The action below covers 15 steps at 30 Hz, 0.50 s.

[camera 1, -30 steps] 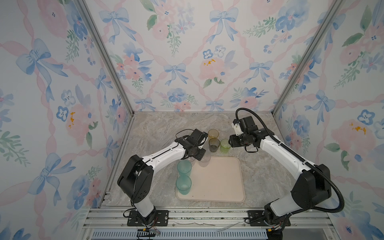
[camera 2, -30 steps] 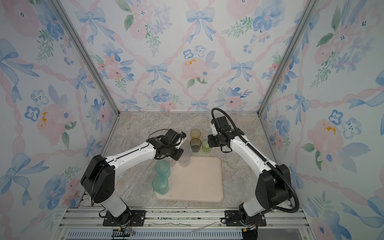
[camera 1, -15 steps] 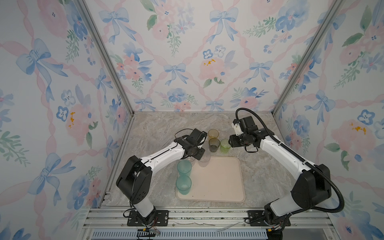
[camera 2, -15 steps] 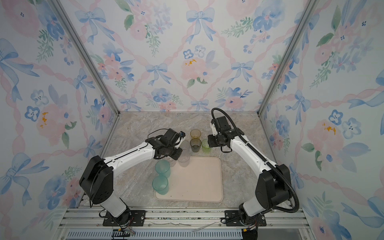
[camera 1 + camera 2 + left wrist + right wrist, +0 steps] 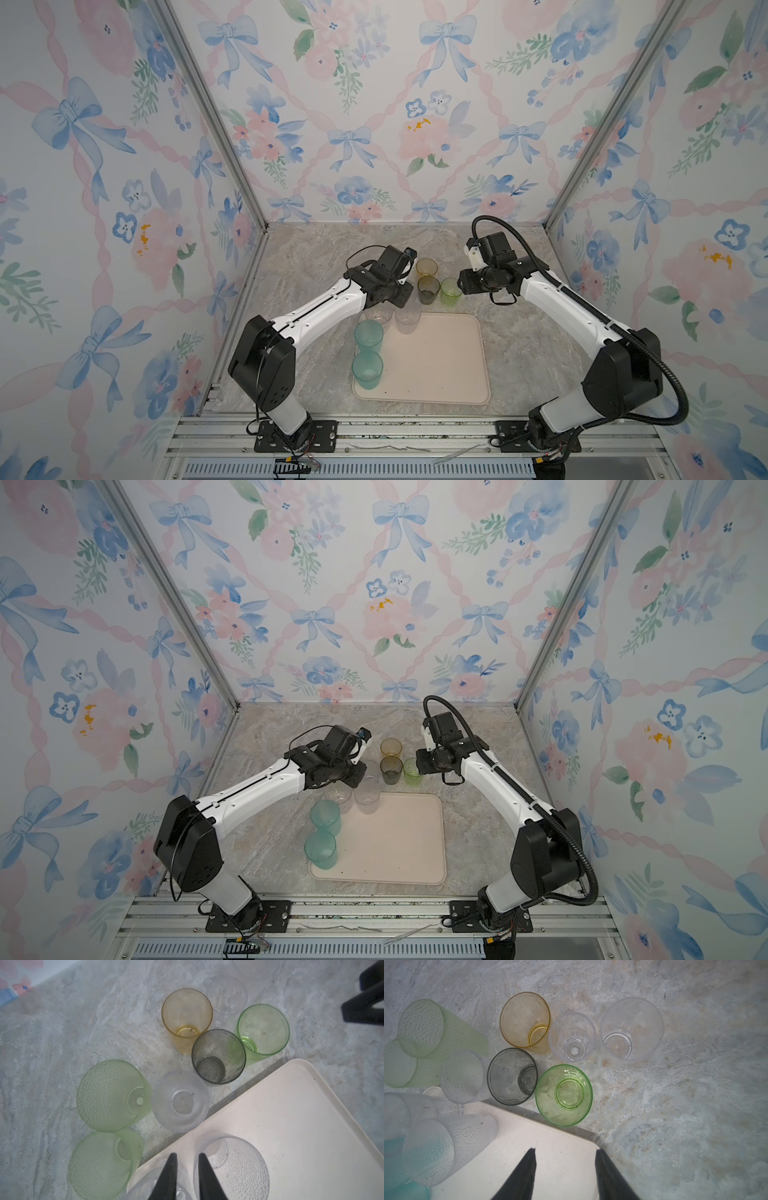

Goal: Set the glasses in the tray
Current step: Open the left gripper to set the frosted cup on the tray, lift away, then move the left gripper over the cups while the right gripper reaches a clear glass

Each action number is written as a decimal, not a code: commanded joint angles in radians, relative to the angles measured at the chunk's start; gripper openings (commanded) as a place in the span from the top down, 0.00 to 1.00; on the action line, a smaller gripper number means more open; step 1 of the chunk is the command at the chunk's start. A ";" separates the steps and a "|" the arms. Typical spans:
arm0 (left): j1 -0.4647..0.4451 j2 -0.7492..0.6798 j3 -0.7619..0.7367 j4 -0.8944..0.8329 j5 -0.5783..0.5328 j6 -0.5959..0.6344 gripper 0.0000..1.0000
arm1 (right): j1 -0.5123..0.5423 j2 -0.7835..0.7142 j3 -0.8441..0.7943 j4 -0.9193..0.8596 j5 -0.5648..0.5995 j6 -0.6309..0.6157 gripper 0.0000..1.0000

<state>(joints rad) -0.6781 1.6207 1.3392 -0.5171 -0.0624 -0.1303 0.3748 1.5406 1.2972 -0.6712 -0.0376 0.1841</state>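
Observation:
The beige tray (image 5: 440,365) holds two teal glasses (image 5: 368,336) along its left side and two clear glasses (image 5: 234,1165) in its far left corner. My left gripper (image 5: 187,1155) hangs over those clear glasses, open by a narrow gap, with nothing between its fingers. On the table beyond the tray stand an amber glass (image 5: 427,267), a smoky grey glass (image 5: 428,289) and a bright green glass (image 5: 563,1095). My right gripper (image 5: 565,1149) is open and empty above the tray's far right corner, close to the bright green glass.
Two pale green glasses (image 5: 110,1095) and a frosted clear one (image 5: 179,1101) stand on the marble table off the tray's far left corner. Two more clear glasses (image 5: 631,1029) stand beyond the amber one. Floral walls close in three sides.
My left gripper's jaws have parted a little over the clear glass in the tray corner. The left arm has risen a little, and the right gripper is as before.

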 commanded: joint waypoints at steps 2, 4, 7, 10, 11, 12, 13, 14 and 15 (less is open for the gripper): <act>0.037 -0.045 0.032 0.033 0.007 0.010 0.85 | -0.017 0.011 0.057 0.019 -0.043 0.011 0.55; 0.056 -0.054 0.029 0.045 0.002 -0.004 0.87 | -0.011 0.023 0.076 0.013 -0.073 0.009 0.58; 0.082 -0.082 0.004 0.079 -0.001 -0.024 0.87 | 0.015 0.043 0.107 -0.004 -0.069 -0.003 0.59; 0.115 -0.123 -0.034 0.110 -0.002 -0.041 0.86 | 0.015 0.068 0.130 -0.003 -0.035 -0.010 0.58; 0.128 -0.136 -0.047 0.116 -0.001 -0.044 0.86 | 0.006 0.081 0.143 -0.010 -0.024 -0.010 0.58; 0.140 -0.148 -0.058 0.119 -0.004 -0.047 0.86 | -0.003 0.094 0.154 -0.014 -0.019 -0.010 0.58; 0.152 -0.159 -0.069 0.120 -0.008 -0.050 0.86 | -0.018 0.104 0.164 -0.015 -0.017 -0.011 0.58; 0.166 -0.173 -0.080 0.122 -0.009 -0.054 0.86 | -0.033 0.108 0.175 -0.014 -0.006 -0.010 0.58; 0.176 -0.181 -0.092 0.124 -0.008 -0.056 0.86 | -0.048 0.135 0.185 -0.014 0.000 -0.008 0.58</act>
<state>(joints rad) -0.5266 1.4761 1.2785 -0.4171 -0.0635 -0.1623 0.3645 1.6344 1.4361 -0.6685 -0.0727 0.1829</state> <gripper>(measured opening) 0.142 0.416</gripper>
